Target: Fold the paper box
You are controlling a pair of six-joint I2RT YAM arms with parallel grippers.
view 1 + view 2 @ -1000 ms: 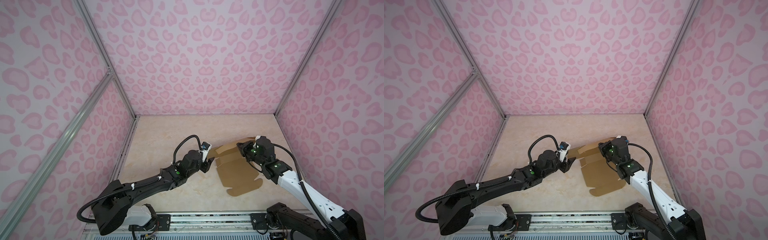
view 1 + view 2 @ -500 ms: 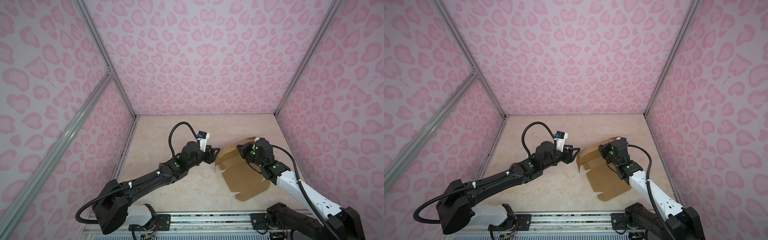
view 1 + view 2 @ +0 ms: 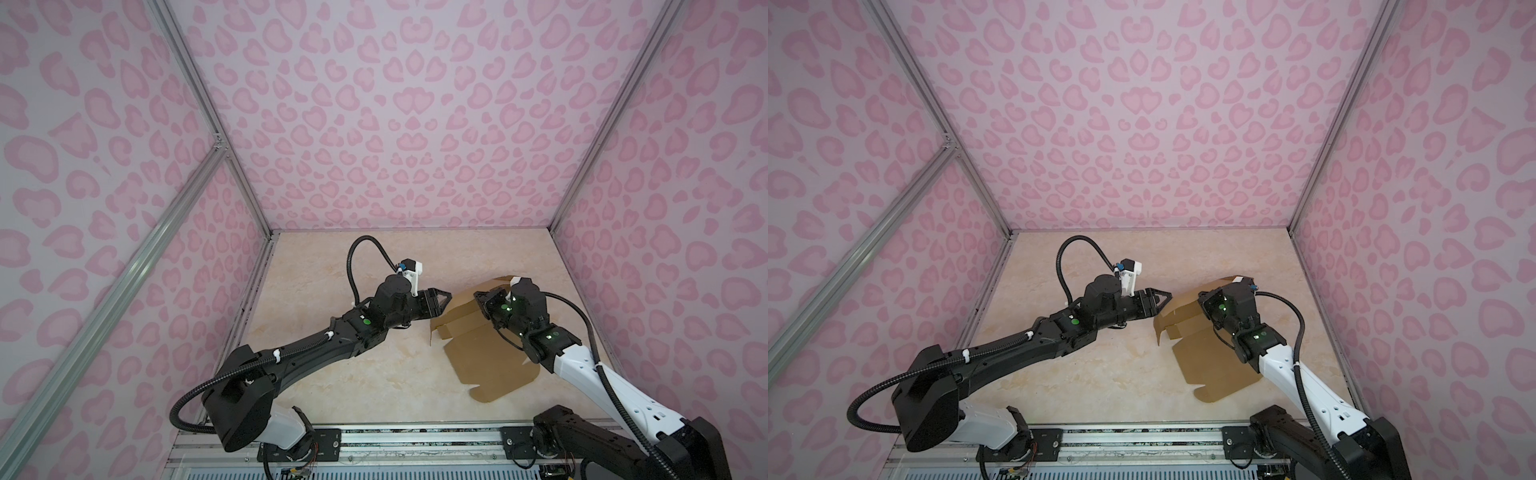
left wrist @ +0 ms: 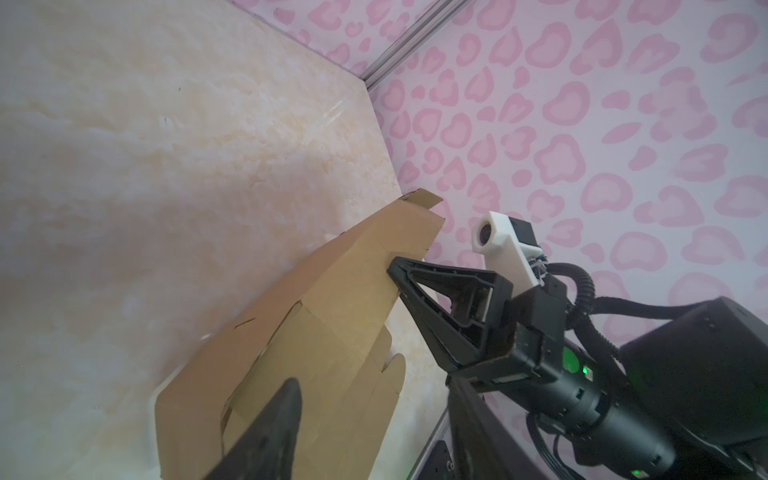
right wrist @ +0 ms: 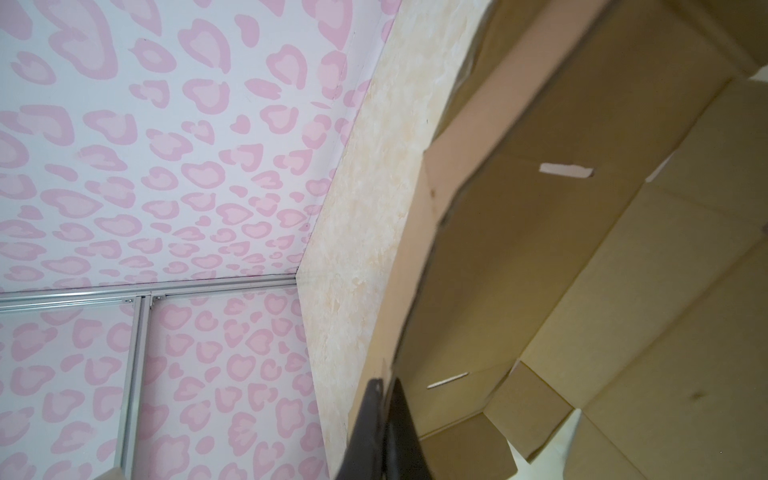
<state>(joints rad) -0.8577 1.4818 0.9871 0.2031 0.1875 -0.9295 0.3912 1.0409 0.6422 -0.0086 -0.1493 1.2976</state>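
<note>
The paper box [image 3: 492,361] [image 3: 1214,365] is a brown cardboard sheet at the table's right, near part flat and far part lifted and bent over. My right gripper [image 3: 482,301] [image 3: 1204,299] is shut on that lifted far panel; in the right wrist view its jaws [image 5: 384,386] pinch the cardboard [image 5: 540,249] edge. My left gripper [image 3: 445,300] [image 3: 1166,298] hangs open just left of the raised flap. In the left wrist view the sheet [image 4: 332,332] lies between its dark fingers [image 4: 274,424]. I cannot tell whether they touch it. The right gripper [image 4: 395,266] shows there, clamping the sheet's edge.
The beige marble tabletop [image 3: 332,374] is walled by pink heart-patterned panels [image 3: 395,124] on three sides. A metal rail [image 3: 395,440] with both arm bases runs along the front edge. The box lies near the right wall.
My right gripper still holds the box's far part up, and the sheet has slid right and nearer. My left gripper has risen off the table and moved right toward the raised flap, still open.
</note>
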